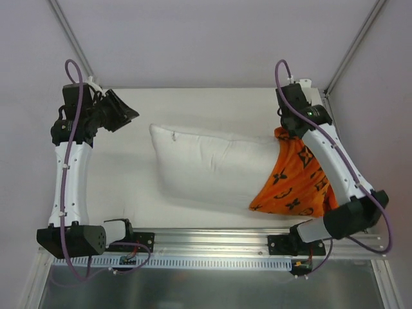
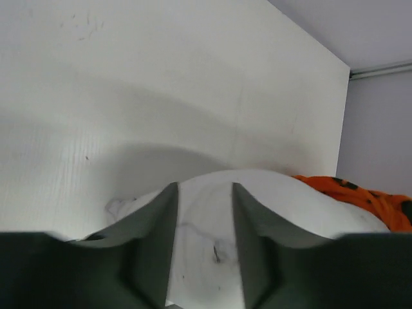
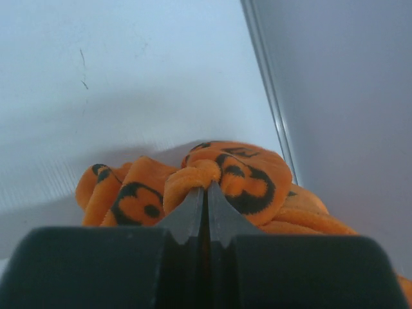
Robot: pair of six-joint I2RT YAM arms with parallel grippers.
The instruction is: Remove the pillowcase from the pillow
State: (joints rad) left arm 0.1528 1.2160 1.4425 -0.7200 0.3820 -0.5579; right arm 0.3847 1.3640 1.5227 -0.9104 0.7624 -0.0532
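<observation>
The white pillow [image 1: 206, 164] lies across the middle of the table. Its right end is still inside the bright orange pillowcase [image 1: 296, 177] with black motifs, bunched up there. My right gripper [image 1: 284, 132] is shut on a fold of the pillowcase at its far corner; in the right wrist view the gripper [image 3: 207, 187] pinches orange plush [image 3: 251, 174]. My left gripper [image 1: 131, 114] is open and empty, just off the pillow's far left corner. In the left wrist view the gripper [image 2: 204, 193] frames the pillow [image 2: 309, 206], with the pillowcase [image 2: 367, 199] behind.
The white table [image 1: 129, 187] is closed in by pale walls at the back and sides. A metal rail [image 1: 212, 239] runs along the near edge between the arm bases. A corner post [image 3: 267, 90] stands close to the right gripper.
</observation>
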